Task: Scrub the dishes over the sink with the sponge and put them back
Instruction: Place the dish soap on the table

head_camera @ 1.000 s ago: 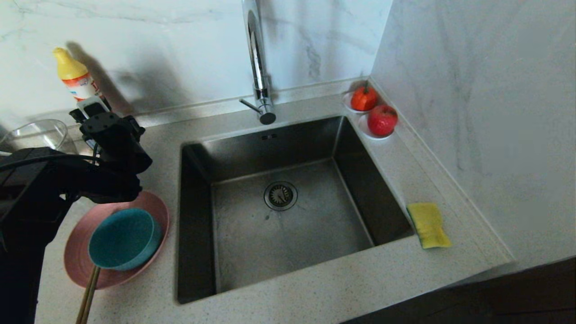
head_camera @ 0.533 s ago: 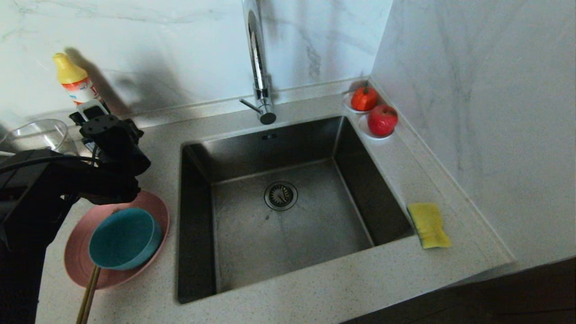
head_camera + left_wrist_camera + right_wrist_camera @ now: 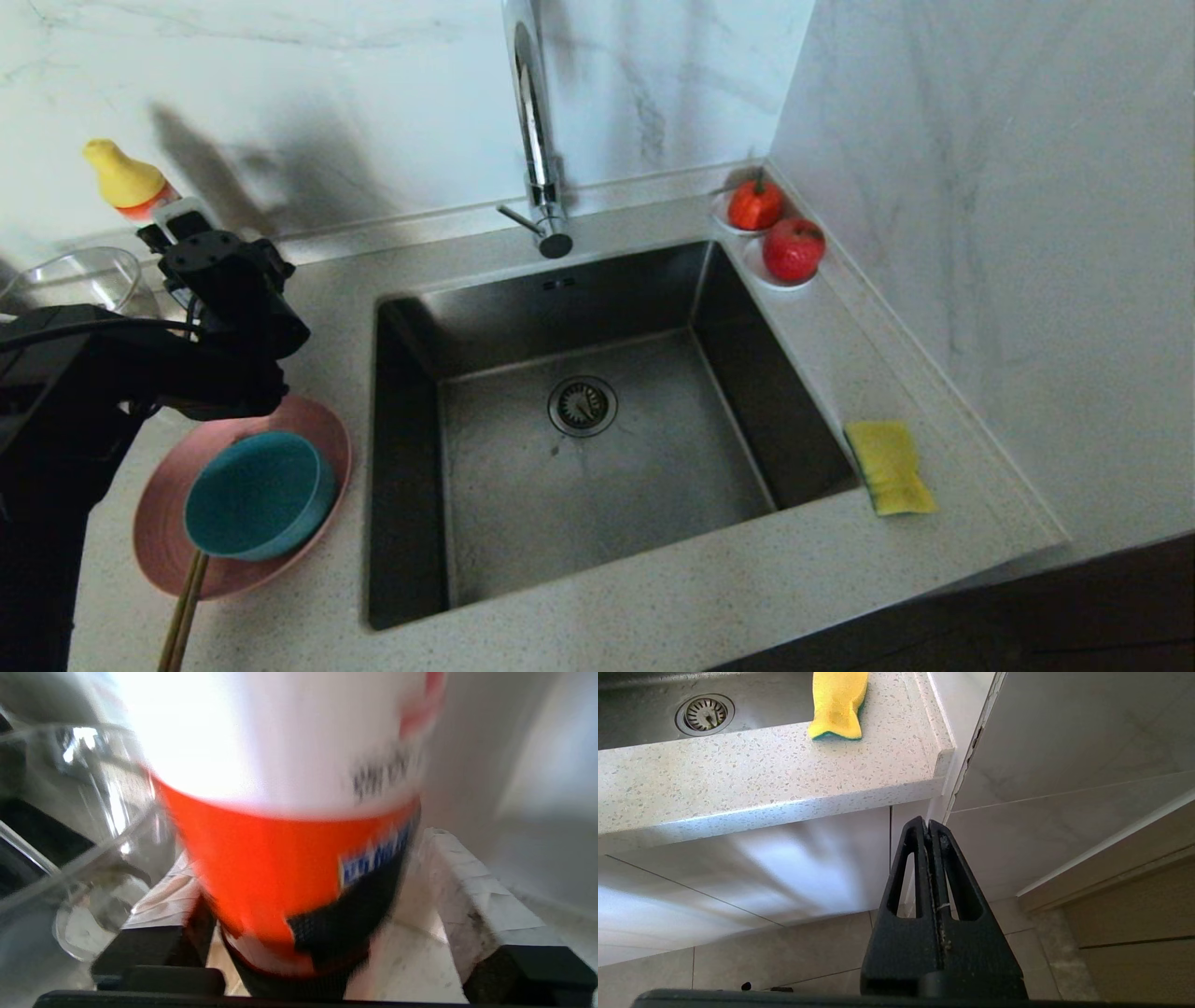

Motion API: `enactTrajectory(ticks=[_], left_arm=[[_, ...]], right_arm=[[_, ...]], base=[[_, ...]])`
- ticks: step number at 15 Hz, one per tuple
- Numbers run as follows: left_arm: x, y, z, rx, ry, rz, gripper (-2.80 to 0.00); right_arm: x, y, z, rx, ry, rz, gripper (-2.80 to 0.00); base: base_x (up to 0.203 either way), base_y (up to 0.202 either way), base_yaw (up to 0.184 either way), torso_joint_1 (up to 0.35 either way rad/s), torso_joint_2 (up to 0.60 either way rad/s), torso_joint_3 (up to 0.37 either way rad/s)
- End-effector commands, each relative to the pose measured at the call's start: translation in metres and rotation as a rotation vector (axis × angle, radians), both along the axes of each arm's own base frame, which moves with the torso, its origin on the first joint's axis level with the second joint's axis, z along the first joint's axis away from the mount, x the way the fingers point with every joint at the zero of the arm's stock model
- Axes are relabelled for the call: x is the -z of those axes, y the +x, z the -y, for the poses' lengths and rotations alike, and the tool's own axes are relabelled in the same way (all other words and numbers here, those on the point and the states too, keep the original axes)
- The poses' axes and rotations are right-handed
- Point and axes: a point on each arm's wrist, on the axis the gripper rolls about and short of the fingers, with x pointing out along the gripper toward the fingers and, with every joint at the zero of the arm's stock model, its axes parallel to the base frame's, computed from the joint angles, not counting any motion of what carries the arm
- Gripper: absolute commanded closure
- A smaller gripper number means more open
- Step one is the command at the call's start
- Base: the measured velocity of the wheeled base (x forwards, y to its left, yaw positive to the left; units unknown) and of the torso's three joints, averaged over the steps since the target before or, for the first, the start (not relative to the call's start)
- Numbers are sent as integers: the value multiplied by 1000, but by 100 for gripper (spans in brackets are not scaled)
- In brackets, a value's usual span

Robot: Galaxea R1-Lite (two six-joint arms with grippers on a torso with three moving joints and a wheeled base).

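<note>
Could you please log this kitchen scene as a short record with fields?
left gripper: at the back left of the counter, fingers apart around the bottle, which tilts left
right gripper: shut, empty, below the counter edge
plate: left of the sink, holding the bowl
chopsticks: tips on the plate by the bowl
sponge: on the counter right of the sink
glass bowl: behind the left arm
fruit: back right corner
</note>
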Motion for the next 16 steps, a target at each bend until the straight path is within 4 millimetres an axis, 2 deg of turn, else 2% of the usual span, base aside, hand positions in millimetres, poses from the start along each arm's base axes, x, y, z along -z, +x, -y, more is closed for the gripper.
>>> enactTrajectory(ticks=[1,4,11,16], left_arm=[[-11,-6,0,-5,1,27,-280],[-30,-15,1,-5,6,55,-280],[-92,-49,9,-2,24,154,-280],[-168,-97,22,23,39,258,-280]], right_arm=[[0,0,0,0,0,0,0],[0,0,0,0,0,-1,0],[0,0,0,0,0,0,0],[0,0,0,0,1,0,0]], base=[[0,0,0,0,0,0],[0,0,0,0,0,0],[0,0,0,0,0,0],[0,0,0,0,0,0]])
